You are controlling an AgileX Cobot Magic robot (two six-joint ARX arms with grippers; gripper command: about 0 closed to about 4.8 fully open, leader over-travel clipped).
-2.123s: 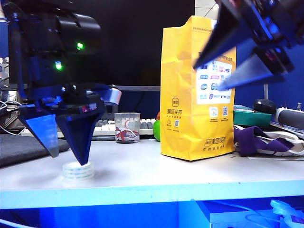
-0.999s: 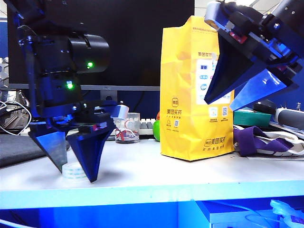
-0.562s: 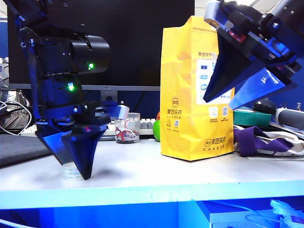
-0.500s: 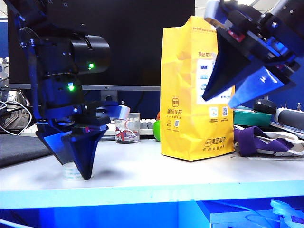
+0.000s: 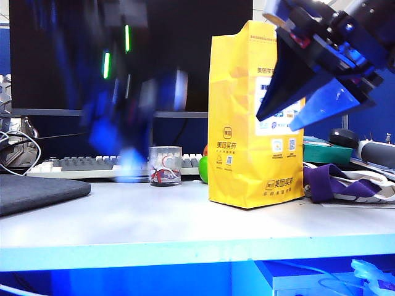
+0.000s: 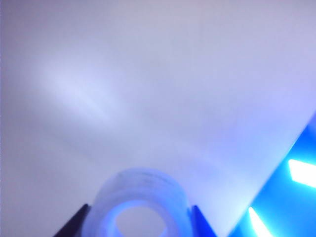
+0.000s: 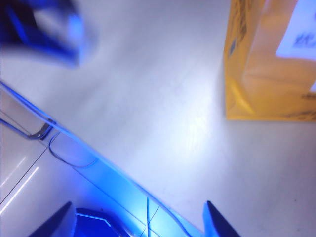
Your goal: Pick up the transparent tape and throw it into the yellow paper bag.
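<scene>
The transparent tape (image 6: pixel 140 185), a whitish clear roll, sits between the two dark fingers of my left gripper (image 6: pixel 139 217), which is shut on it above the bare tabletop. In the exterior view the left gripper (image 5: pixel 126 163) is a moving blur raised off the table beside the glass cup, and the roll is only a pale smear there. The yellow paper bag (image 5: pixel 247 117) stands upright right of centre, and its lower corner (image 7: pixel 266 64) shows in the right wrist view. My right gripper (image 5: pixel 274 123) hangs high in front of the bag's white panel, open and empty (image 7: pixel 138 222).
A glass cup (image 5: pixel 165 165) with red-white contents stands before a keyboard (image 5: pixel 80 165) and a dark monitor (image 5: pixel 185 55). A green ball (image 5: pixel 203 169) lies by the bag. There is a dark mat (image 5: pixel 37 191) at the left and a purple cloth (image 5: pixel 333 182) at the right.
The left gripper closed on the tape and lifted it off the table, swinging up and right towards the cup. The right gripper stayed high, barely shifting.
</scene>
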